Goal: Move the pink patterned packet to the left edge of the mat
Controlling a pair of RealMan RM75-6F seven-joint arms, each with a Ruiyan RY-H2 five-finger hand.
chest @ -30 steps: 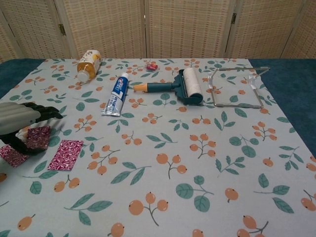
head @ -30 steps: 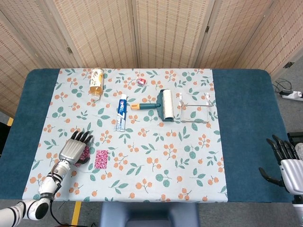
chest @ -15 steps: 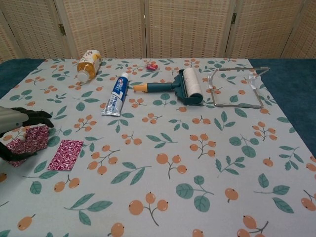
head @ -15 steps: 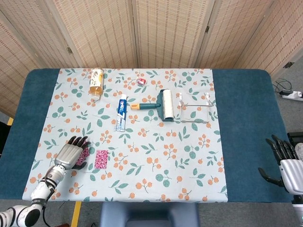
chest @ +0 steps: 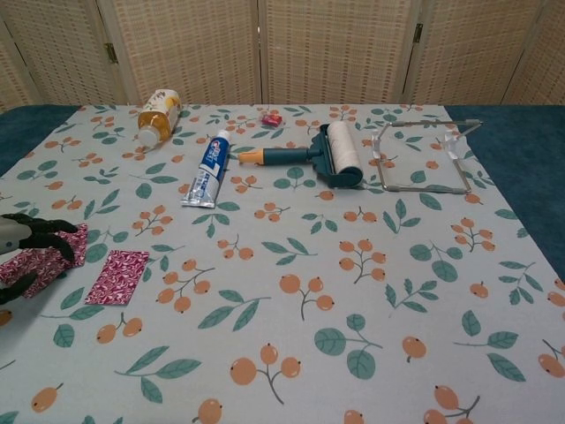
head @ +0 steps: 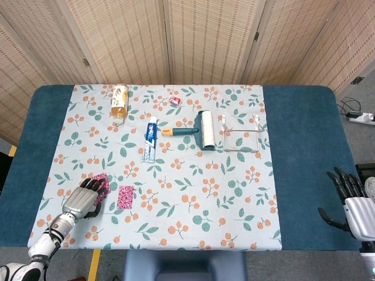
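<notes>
A pink patterned packet [head: 102,182] lies on the floral mat [head: 193,205] near its front left. My left hand [head: 82,199] is over it, fingers curled over its top and thumb at its near edge. The chest view shows the same packet [chest: 48,258] under the dark fingers [chest: 55,230] of that hand [chest: 26,240]. A second pink patterned packet [head: 125,196] lies flat just to the right, apart from the hand, and the chest view shows this one [chest: 117,276] too. My right hand [head: 350,202] hovers at the table's far right front, fingers apart and holding nothing.
At the back of the mat lie a bottle [head: 119,100], a toothpaste tube [head: 150,138], a lint roller [head: 199,130], a wire rack [head: 241,136] and a small red sweet [head: 175,100]. Blue tablecloth [head: 47,146] borders the mat on the left.
My left hand has drawn back toward the front left, and more of the packet now shows beyond its fingertips. The second packet and the right hand have stayed put.
</notes>
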